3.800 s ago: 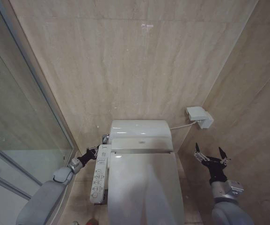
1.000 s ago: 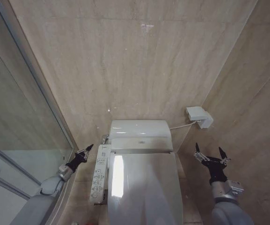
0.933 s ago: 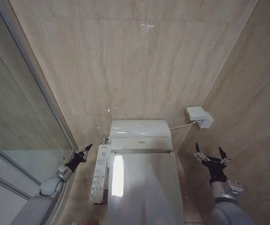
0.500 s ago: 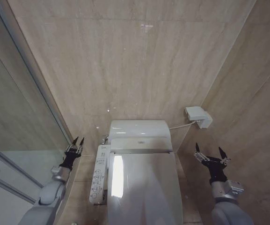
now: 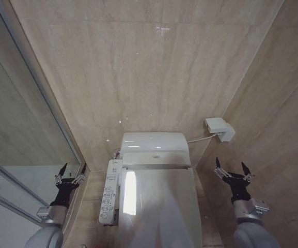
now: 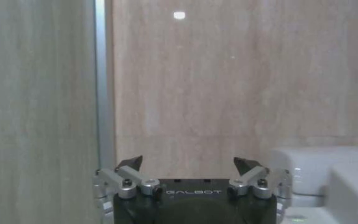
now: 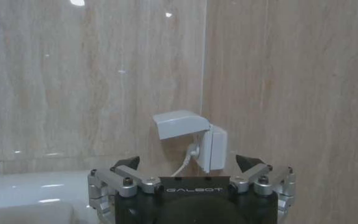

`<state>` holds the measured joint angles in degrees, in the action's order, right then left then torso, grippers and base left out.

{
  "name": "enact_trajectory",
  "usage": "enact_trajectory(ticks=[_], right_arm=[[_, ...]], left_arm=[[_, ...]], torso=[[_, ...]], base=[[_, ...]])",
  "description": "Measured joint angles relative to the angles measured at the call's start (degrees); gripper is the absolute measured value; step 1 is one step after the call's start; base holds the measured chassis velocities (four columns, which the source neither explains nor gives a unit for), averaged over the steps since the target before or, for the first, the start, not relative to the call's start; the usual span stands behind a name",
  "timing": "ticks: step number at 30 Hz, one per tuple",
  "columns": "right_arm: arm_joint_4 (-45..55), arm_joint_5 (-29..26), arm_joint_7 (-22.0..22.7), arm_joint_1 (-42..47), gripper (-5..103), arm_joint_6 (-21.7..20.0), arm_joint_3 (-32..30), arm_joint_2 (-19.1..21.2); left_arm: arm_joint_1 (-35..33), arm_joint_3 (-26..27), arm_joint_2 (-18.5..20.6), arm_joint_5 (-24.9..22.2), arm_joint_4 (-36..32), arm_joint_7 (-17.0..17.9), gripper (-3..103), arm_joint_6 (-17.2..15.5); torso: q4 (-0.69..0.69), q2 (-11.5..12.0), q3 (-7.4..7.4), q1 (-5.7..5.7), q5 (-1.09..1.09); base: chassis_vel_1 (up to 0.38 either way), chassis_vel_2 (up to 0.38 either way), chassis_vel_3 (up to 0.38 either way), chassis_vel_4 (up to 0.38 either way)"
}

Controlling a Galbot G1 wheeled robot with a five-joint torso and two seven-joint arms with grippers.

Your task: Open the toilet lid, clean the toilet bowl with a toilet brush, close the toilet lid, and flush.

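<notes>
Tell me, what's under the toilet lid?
The toilet lid is shut flat, so the bowl below is covered and can't be seen. Both grippers, left and right, hang open beside it.

Beige stone-tiled walls (image 5: 154,72), glass shower partition (image 5: 14,129)

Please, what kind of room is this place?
Most likely a bathroom: a white bidet toilet with its toilet lid shut, a side control panel, tiled walls, and a glass shower partition beside it.

White toilet lid (image 5: 159,206), white rear unit (image 5: 155,144), white control panel (image 5: 108,192) with dark buttons. Beige streaked wall tiles (image 5: 149,67). White socket box (image 5: 220,128) right of the rear unit. Black-and-silver grippers.
</notes>
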<state>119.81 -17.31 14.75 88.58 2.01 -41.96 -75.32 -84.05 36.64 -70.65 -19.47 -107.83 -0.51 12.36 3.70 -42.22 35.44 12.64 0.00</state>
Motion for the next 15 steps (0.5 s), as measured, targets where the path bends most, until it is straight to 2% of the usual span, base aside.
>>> enact_trajectory(ticks=[2, 7, 8, 11, 15], right_arm=[[0.0, 0.0, 0.0, 0.0, 100, 0.0, 0.0, 0.0], [0.0, 0.0, 0.0, 0.0, 100, 0.0, 0.0, 0.0], [0.0, 0.0, 0.0, 0.0, 100, 0.0, 0.0, 0.0], [0.0, 0.0, 0.0, 0.0, 100, 0.0, 0.0, 0.0], [0.0, 0.0, 0.0, 0.0, 100, 0.0, 0.0, 0.0]], left_arm=[[-3.7, 0.4, -0.5, 0.3, -3.3, 0.6, 97, -0.7], [-7.9, 1.6, -1.2, 0.5, -6.4, 0.7, 97, -0.6], [-8.4, 1.9, -1.4, 0.3, -7.1, 0.6, 100, -0.6], [-10.8, 2.7, -2.5, -2.0, -10.5, -1.5, 100, -0.8], [-11.5, 3.2, -2.9, -2.8, -12.1, -2.5, 100, -1.3]], torso=[[0.0, 0.0, 0.0, 0.0, 0.0], [-0.06, 0.0, 0.0, 0.0, -0.01], [-0.04, 0.0, 0.0, 0.0, 0.0], [-0.03, 0.0, 0.0, 0.0, 0.0], [-0.03, 0.0, 0.0, 0.0, 0.0]], base=[[0.0, 0.0, 0.0, 0.0], [0.0, 0.0, 0.0, 0.0], [0.0, 0.0, 0.0, 0.0], [0.0, 0.0, 0.0, 0.0], [0.0, 0.0, 0.0, 0.0]])
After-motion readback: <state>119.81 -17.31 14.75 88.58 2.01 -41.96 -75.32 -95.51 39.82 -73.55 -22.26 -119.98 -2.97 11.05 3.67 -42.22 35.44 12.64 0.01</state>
